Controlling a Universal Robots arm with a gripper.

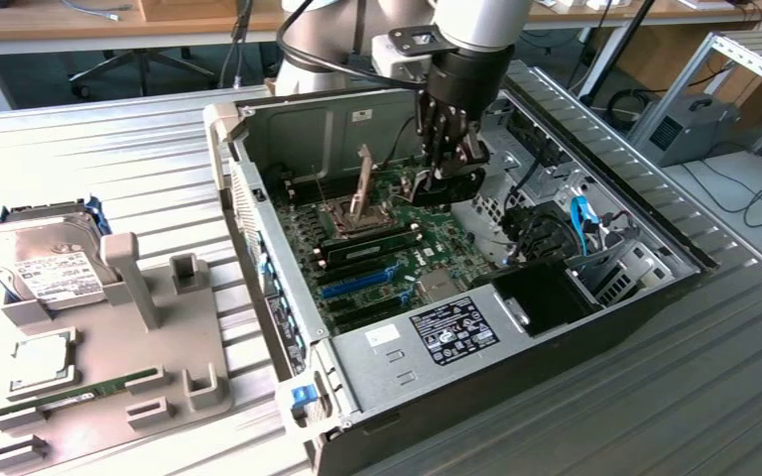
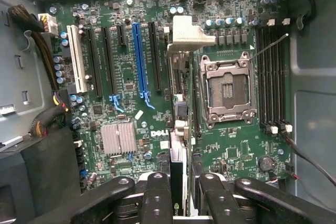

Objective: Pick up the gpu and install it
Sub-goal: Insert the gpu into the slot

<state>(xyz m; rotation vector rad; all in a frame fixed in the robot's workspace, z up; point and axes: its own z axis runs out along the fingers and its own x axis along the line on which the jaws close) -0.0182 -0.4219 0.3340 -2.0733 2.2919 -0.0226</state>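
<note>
The gpu (image 2: 178, 129) shows edge-on in the wrist view, a thin dark card running away from my fingers to its pale metal bracket (image 2: 189, 34). My gripper (image 2: 179, 190) is shut on it, one black finger (image 2: 156, 195) on each side. The card hangs over the green motherboard (image 2: 126, 87), between the black expansion slots and the open CPU socket (image 2: 228, 87); the blue slot (image 2: 139, 56) lies a little to one side. In the exterior view my gripper (image 1: 444, 177) reaches down inside the open computer case (image 1: 242, 188), holding the gpu (image 1: 415, 186) above the board.
A grey fixture (image 1: 116, 347) at the exterior view's left carries a silver hard drive (image 1: 44, 263), a CPU (image 1: 44, 362) and a green memory stick (image 1: 83, 392). Inside the case are the power supply (image 1: 454, 332), cable bundles (image 1: 579, 223) and a heatsink (image 2: 118, 137).
</note>
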